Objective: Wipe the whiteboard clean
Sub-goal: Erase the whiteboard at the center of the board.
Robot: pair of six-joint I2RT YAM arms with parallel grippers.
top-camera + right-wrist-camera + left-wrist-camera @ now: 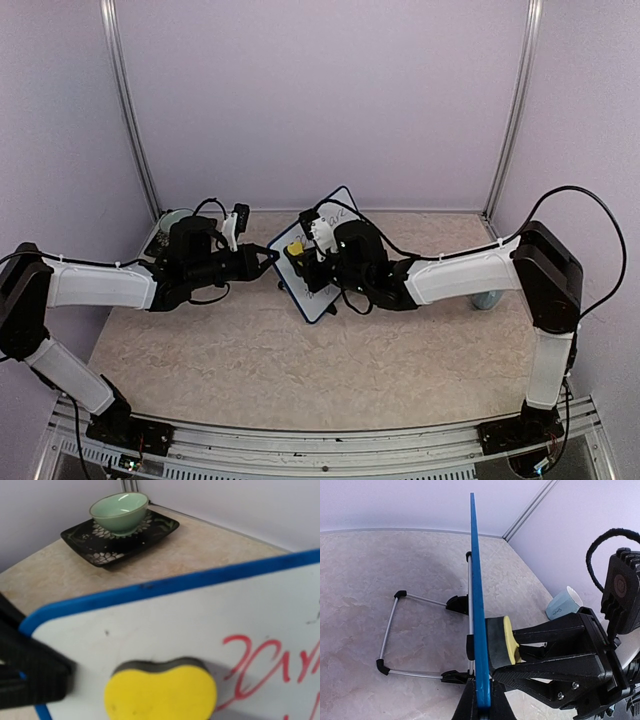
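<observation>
**Item 1 – whiteboard** (165,615). Small board with a glossy white face and a blue rounded frame. It stands upright in the middle of the surface, nearer the far edge, between the 2 arms. Red marker writing (270,665) shows on its face. A wire stand (456,604) with black feet props it from behind.

**Item 2 – yellow sponge** (160,690). Yellow body with a dark layer on 1 side. The dark layer lies flat against the board's face, beside the red writing.

**Item 3 – left tool** (268,257). Pressed together on the board's blue edge, pinching the frame.

**Item 4 – right tool** (522,649). Its 2 black fingers pinch the yellow sponge from both sides and press it against the board.

**Item 5 – green bowl** (120,505). Pale green, upright, standing on a black patterned square dish (150,535) at the surface's far left corner.

**Item 6 – light-blue cup** (562,602). It stands upright near the surface's right edge, well apart from the board.
</observation>
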